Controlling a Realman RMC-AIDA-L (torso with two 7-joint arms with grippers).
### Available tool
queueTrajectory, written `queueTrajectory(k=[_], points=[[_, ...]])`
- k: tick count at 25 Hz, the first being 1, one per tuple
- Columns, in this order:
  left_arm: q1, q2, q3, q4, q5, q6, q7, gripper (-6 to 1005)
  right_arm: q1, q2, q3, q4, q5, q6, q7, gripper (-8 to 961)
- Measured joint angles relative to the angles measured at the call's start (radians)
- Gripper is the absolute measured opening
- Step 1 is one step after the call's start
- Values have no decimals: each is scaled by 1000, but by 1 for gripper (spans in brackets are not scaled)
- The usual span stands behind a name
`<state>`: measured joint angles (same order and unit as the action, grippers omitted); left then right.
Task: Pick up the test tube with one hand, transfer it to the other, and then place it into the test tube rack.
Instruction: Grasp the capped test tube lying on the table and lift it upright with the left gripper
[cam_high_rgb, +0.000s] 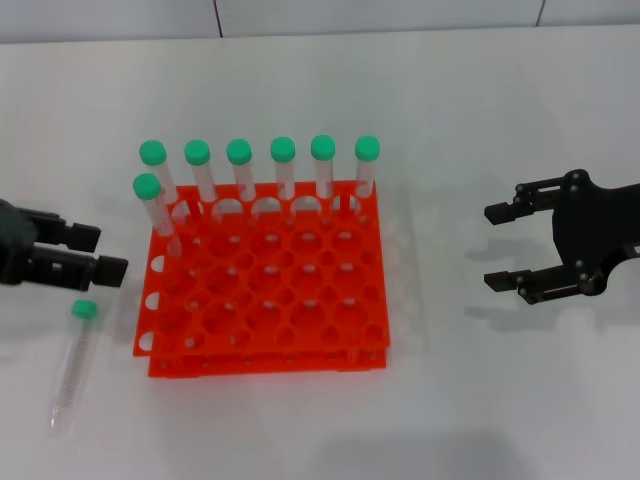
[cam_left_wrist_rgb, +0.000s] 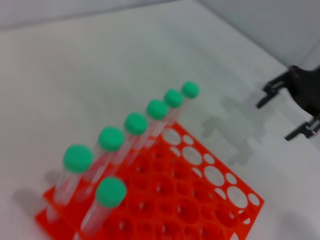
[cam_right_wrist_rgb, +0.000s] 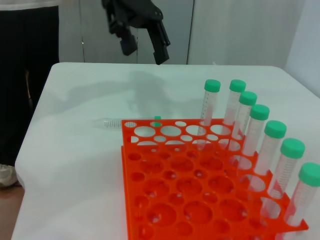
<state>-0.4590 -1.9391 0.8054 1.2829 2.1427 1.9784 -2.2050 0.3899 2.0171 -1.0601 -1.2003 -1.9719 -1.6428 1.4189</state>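
Observation:
The test tube (cam_high_rgb: 70, 362) lies on the white table, left of the rack, with its green cap (cam_high_rgb: 84, 309) pointing away from me. It also shows in the right wrist view (cam_right_wrist_rgb: 112, 122), partly behind the rack. The orange-red test tube rack (cam_high_rgb: 265, 300) stands mid-table. My left gripper (cam_high_rgb: 112, 252) is open and empty, just beyond the tube's cap at the rack's left side; it also shows in the right wrist view (cam_right_wrist_rgb: 143, 54). My right gripper (cam_high_rgb: 488, 247) is open and empty, well to the right of the rack, and also shows in the left wrist view (cam_left_wrist_rgb: 274, 120).
Several green-capped tubes (cam_high_rgb: 282, 165) stand upright in the rack's back row, and one more (cam_high_rgb: 150, 205) stands in the second row at the left. The rack's other holes hold nothing. The table's far edge meets a wall (cam_high_rgb: 380, 12).

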Motion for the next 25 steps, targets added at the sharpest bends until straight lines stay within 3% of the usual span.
queueTrajectory(k=[6,11,18,25], points=[[-30,26,77,2,62,2,-231,712,14,0,-1,7,1,0,-4,702],[-72,51,116,-6,143,16,-319,707,14,2,-2,4,7,0,-8,703],[-128,99,240,-17,225,31,-429,701,15,2,-3,3,16,2,-8,703],[-202,127,313,-155,242,44,-473,695,20,2,-9,3,16,14,-2,703]])
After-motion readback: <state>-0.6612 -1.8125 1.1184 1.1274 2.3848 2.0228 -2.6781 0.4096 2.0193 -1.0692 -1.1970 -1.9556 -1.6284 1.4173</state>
